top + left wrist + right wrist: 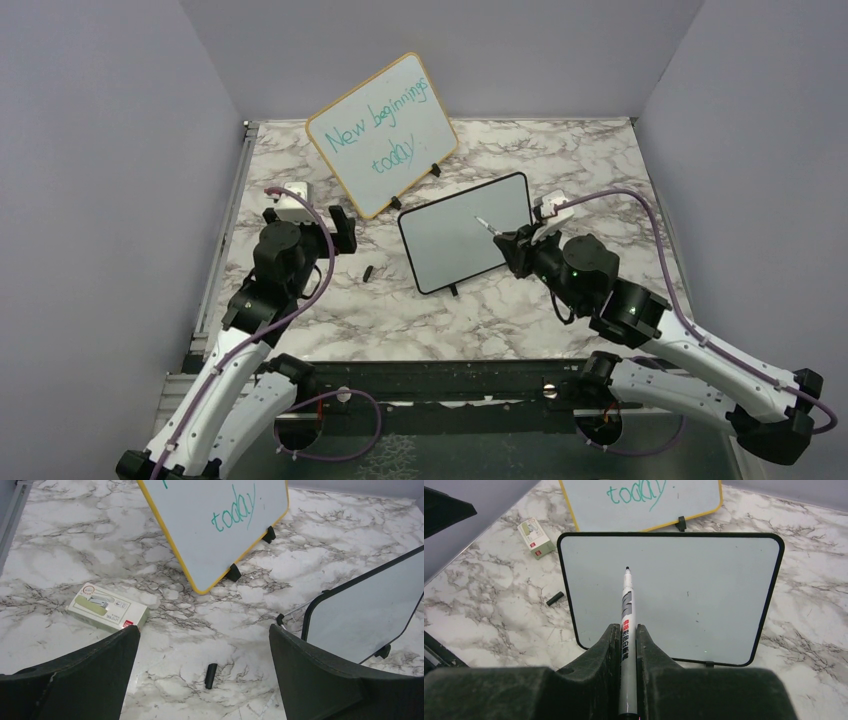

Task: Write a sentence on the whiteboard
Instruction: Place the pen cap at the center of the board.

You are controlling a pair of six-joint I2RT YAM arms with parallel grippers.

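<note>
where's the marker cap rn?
Top view: the cap lies on the table left of centre, between the left gripper and the whiteboard, touching neither.

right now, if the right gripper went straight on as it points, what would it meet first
Probably the whiteboard: the marker in the right gripper points at its blank face, though depth is unclear.

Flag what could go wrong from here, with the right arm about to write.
1. The whiteboard sits unbraced on small feet, the open left gripper apart from it; pen pressure might shove or tip it.
2. The right gripper pinches the marker around its middle, so the barrel may pivot or slip.
3. The loose cap on the table could get knocked.
</note>
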